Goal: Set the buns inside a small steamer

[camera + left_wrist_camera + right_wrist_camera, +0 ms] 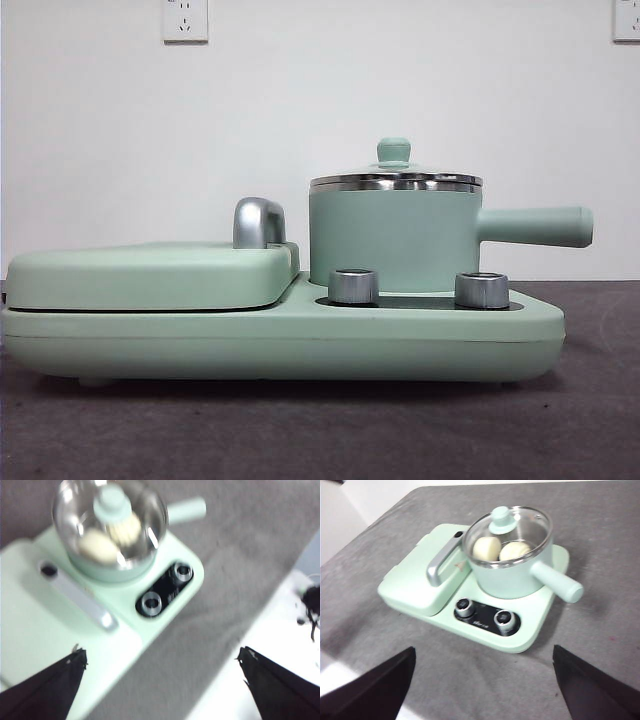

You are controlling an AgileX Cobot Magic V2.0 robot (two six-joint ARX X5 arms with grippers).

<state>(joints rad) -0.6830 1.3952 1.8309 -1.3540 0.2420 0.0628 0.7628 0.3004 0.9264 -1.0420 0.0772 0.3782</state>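
The small steamer [392, 238] is a mint-green pot with a steel rim and a straight side handle, standing on the right half of the cooker. Its glass lid with the green knob [393, 152] is on it. Through the glass, both cream-white buns lie inside side by side: the smooth one [486, 548] and the ridged one [515, 550]. They also show, blurred, in the left wrist view [100, 547]. My left gripper [162, 680] and my right gripper [484, 680] are both open, empty, and well above and away from the cooker.
The mint-green cooker base [280, 340] sits on the grey tabletop. The flat griddle lid [150, 275] with its chrome handle [258, 222] covers the left half. Two steel knobs [354, 285] stand on the black front panel. A white surface [280, 630] borders the table.
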